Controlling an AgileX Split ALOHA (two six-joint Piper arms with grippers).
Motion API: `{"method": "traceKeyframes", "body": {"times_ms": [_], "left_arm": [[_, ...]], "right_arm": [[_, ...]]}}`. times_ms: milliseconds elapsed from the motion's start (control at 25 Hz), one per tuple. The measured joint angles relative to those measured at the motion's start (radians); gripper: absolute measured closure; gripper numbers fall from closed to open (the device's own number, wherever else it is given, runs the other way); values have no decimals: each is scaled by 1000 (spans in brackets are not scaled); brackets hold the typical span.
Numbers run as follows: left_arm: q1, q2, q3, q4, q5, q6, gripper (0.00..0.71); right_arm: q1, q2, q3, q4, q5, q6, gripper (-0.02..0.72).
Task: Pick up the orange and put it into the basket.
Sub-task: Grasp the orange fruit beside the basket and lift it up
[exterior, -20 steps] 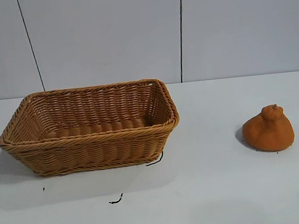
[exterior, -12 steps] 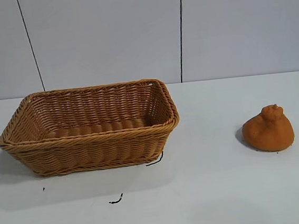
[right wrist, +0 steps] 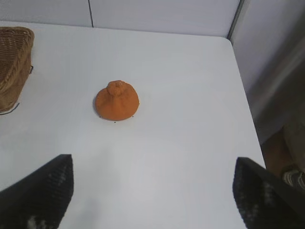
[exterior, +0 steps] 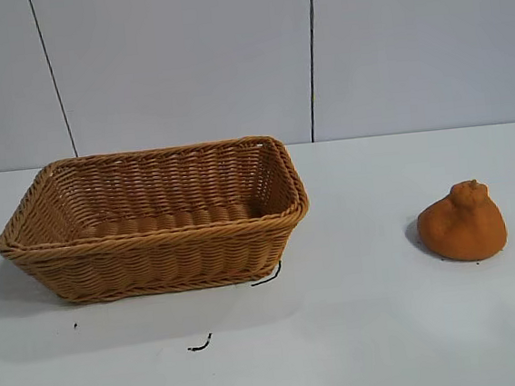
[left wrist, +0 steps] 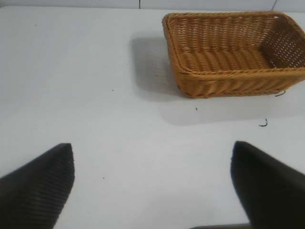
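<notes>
— Which colours are seen on the basket (exterior: 157, 244)?
— A tan-brown wicker weave is shown at the left of the exterior frame, with close horizontal ribs on the walls and a braided rim.

— And the orange (exterior: 462, 222)?
— A matte, dull orange is seen at the right of the frame, uniform over the body and the top bump.

— What about the surface beneath?
— The table (exterior: 371, 328) is rendered plain white, marked by small black squiggles (exterior: 199, 345) at lower centre.

— The backdrop?
— A pale grey wall (exterior: 181, 63) is crossed by thin dark vertical seams.

— The gripper fingers (left wrist: 38, 183)?
— Black, finely ribbed pads are shown in both wrist views.
</notes>
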Motion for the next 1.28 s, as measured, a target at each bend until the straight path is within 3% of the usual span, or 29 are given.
{"method": "traceKeyframes", "body": {"times_ms": [280, 600, 760, 1280], "left_arm": [[0, 0, 0, 0, 0, 0, 71], [0, 0, 0, 0, 0, 0, 71], [0, 0, 0, 0, 0, 0, 71], [0, 0, 0, 0, 0, 0, 71]], "right_arm": [[0, 503, -244, 13, 7, 38, 59], [0, 1022, -494, 101, 26, -22, 59], [0, 1225, -592, 117, 23, -29, 59], [0, 1617, -669, 144, -141, -44, 59]]}}
